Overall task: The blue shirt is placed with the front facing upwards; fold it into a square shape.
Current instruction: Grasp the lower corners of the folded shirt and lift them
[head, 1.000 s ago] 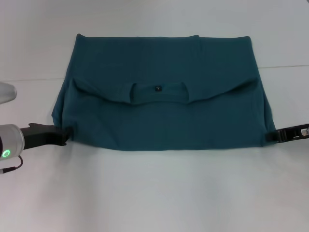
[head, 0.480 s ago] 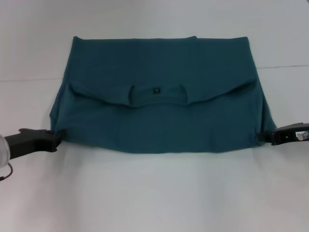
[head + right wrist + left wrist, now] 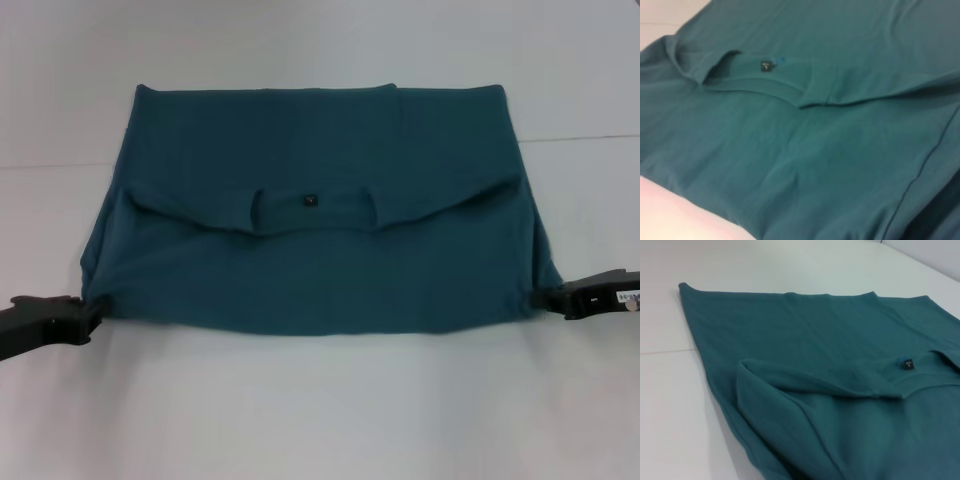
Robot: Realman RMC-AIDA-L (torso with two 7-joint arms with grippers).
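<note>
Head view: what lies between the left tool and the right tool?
Only the blue shirt, folded, spans from the left tool to the right tool.

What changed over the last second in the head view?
Both grippers slid toward the robot, dragging the blue shirt with them: the left gripper also moved outward to the left, and the right gripper stayed near the right edge. The shirt's near edge moved closer to the robot. Its fold, collar and tag look unchanged.
</note>
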